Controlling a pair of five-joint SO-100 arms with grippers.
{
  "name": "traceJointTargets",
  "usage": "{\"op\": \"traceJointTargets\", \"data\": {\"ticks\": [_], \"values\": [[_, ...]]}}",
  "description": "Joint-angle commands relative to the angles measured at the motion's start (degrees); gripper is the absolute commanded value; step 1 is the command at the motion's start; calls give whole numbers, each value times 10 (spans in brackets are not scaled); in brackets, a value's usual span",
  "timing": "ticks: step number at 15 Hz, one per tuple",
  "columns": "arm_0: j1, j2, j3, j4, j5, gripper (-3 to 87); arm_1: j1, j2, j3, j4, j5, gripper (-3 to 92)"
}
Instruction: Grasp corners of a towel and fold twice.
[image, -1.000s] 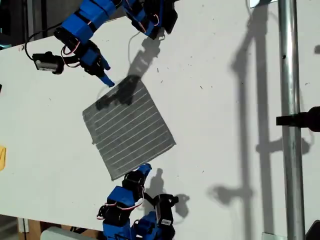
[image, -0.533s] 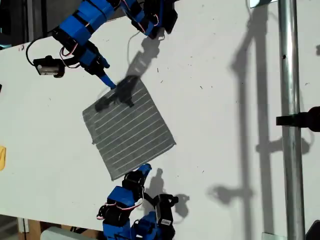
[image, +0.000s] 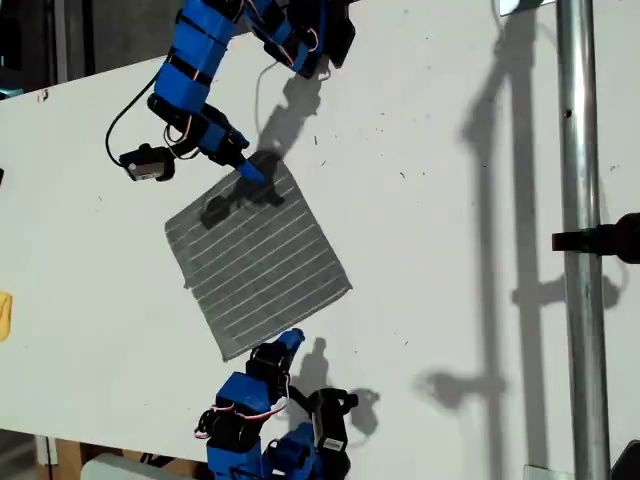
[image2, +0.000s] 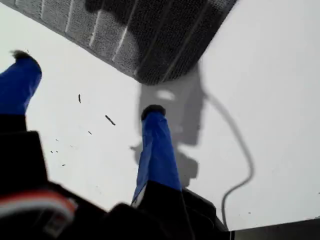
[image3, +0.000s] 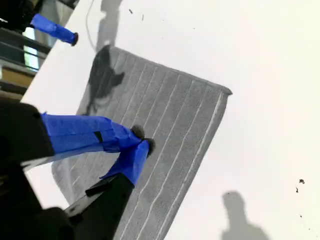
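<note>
No fold is made yet: the towel (image: 258, 259) lies flat, my first gripper (image2: 87, 82) spread wide at one corner (image2: 155, 75), my second gripper (image3: 141, 140) pinched together, holding nothing.

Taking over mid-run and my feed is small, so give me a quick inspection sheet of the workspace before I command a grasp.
Surface: white table, a few dark specks, strong shadows.
Job's things: towel lies flat and unfolded, turned diamond-wise; no corner is lifted.
Clutter: small yellow thing at the exterior view's left edge.
Grippers: my first gripper open, just short of the towel's top corner, not touching. My second gripper shut, over the towel near its bottom corner; no cloth seen between the jaws.
Cables: black cable looping by the first arm.
Surroundings: metal pole with a black clamp at the exterior view's right.
</note>
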Motion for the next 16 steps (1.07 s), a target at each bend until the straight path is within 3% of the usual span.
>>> {"op": "traceJointTargets", "data": {"ticks": [1, 11, 14, 16], "values": [[7, 25, -1, 1, 1, -29, 13, -7, 43, -57, -19, 404], [-2, 42, 25, 3, -5, -29, 46, -161, 71, -194, -79, 373], [-8, 49, 36, 3, -6, -29, 43, -189, 52, -207, -105, 269], [-10, 50, 40, 4, -8, -29, 39, -189, 39, -205, -114, 148]]}}
